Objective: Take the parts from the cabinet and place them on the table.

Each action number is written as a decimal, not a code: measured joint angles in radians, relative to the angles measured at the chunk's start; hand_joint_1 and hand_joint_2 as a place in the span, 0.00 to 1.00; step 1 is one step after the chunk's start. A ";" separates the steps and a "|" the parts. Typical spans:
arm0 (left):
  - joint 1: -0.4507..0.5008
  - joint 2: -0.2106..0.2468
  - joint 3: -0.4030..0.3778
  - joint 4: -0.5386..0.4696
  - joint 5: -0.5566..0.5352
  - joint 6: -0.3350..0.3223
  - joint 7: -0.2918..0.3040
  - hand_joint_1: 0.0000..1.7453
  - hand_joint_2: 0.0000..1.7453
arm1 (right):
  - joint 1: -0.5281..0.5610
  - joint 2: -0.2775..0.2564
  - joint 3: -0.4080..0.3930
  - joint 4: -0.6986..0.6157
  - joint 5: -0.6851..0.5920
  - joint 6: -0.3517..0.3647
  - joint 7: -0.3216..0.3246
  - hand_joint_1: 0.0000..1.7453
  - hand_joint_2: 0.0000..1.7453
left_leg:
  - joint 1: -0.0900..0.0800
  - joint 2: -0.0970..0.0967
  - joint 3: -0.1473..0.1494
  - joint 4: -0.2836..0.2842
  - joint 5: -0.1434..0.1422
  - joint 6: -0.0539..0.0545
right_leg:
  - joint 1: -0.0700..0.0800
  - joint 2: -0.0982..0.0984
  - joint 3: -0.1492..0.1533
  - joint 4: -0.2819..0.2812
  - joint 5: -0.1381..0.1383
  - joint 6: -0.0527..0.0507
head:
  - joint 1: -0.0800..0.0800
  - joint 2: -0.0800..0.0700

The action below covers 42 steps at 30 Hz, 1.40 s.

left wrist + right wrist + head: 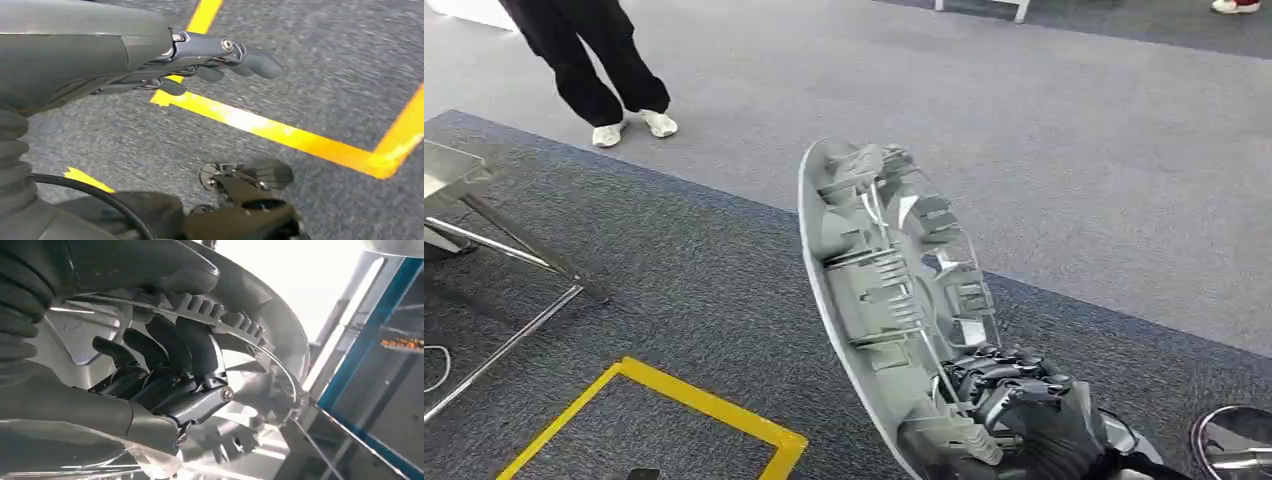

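Observation:
My right hand (1024, 405) grips the lower end of a long curved grey plastic part (884, 290) with ribs and clips on its inner face. The part rises up and to the left from the hand, above the dark carpet. In the right wrist view the dark fingers (170, 347) curl over a ribbed edge of the same part (260, 310). My left hand (200, 60) hangs over the carpet with its fingers stretched out and apart, holding nothing.
A metal table (449, 175) with slanted legs stands at the left. Yellow floor tape (694, 400) marks a box on the dark carpet. A person's legs (594, 60) stand at the back left. A blue-edged frame (365, 340) is near the part.

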 joint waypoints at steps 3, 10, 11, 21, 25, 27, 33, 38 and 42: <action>-0.007 0.000 0.002 0.000 0.002 0.000 0.000 0.00 1.00 | -0.004 -0.006 0.005 0.005 0.003 -0.001 0.000 1.00 1.00 | 0.004 -0.033 0.005 -0.006 0.002 0.010 | -0.004 0.114 -0.072 0.155 -0.076 0.004 | 0.012 0.000; -0.005 -0.002 0.006 0.000 0.004 -0.003 0.009 0.00 1.00 | -0.015 -0.018 0.026 0.023 0.015 -0.017 0.000 1.00 1.00 | 0.017 -0.131 0.008 0.016 -0.017 -0.011 | -0.022 0.177 -0.070 0.039 0.056 0.026 | 0.013 0.000; -0.008 0.001 0.011 0.000 0.007 -0.003 0.011 0.00 1.00 | -0.018 -0.018 0.032 0.029 0.020 -0.018 0.000 1.00 1.00 | 0.014 -0.146 -0.003 0.032 -0.022 -0.018 | -0.025 0.213 -0.057 0.014 0.037 0.023 | 0.018 0.000; -0.001 0.006 0.025 0.001 0.014 -0.008 0.019 0.00 1.00 | -0.044 -0.019 0.074 0.065 0.026 -0.028 0.000 1.00 1.00 | 0.019 -0.042 -0.170 0.333 -0.134 -0.051 | -0.012 0.079 -0.037 0.018 0.027 -0.027 | 0.000 0.000; 0.003 0.010 0.028 0.001 0.016 -0.009 0.019 0.00 1.00 | -0.061 -0.019 0.084 0.077 0.027 -0.034 0.000 1.00 1.00 | 0.009 -0.003 -0.049 0.084 0.017 -0.023 | -0.006 0.036 -0.017 0.017 0.013 -0.024 | 0.000 0.000; -0.003 0.013 0.031 0.001 0.022 -0.011 0.019 0.00 1.00 | -0.074 -0.019 0.097 0.087 0.026 -0.033 0.000 1.00 1.00 | -0.012 0.046 -0.029 0.033 -0.002 -0.009 | 0.001 0.017 -0.014 0.016 0.007 -0.013 | -0.002 0.000; -0.002 0.020 0.047 0.001 0.022 -0.016 0.022 0.00 1.00 | -0.140 -0.019 0.135 0.141 0.027 -0.042 0.000 1.00 1.00 | 0.007 -0.026 0.003 -0.006 0.011 0.008 | -0.002 0.095 -0.036 0.097 -0.052 0.010 | 0.009 0.000; 0.001 0.024 0.052 0.001 0.025 -0.018 0.022 0.00 1.00 | -0.151 -0.019 0.149 0.165 0.047 -0.106 0.000 1.00 1.00 | 0.007 -0.097 0.007 -0.005 0.007 0.009 | -0.003 0.120 -0.166 0.244 -0.033 0.015 | 0.012 0.000; -0.003 0.025 0.055 0.001 0.024 -0.021 0.021 0.00 1.00 | -0.152 -0.019 0.150 0.153 0.016 -0.124 0.000 1.00 1.00 | 0.009 -0.155 -0.003 0.021 -0.008 -0.012 | -0.017 0.213 -0.061 0.001 0.065 0.007 | 0.013 0.000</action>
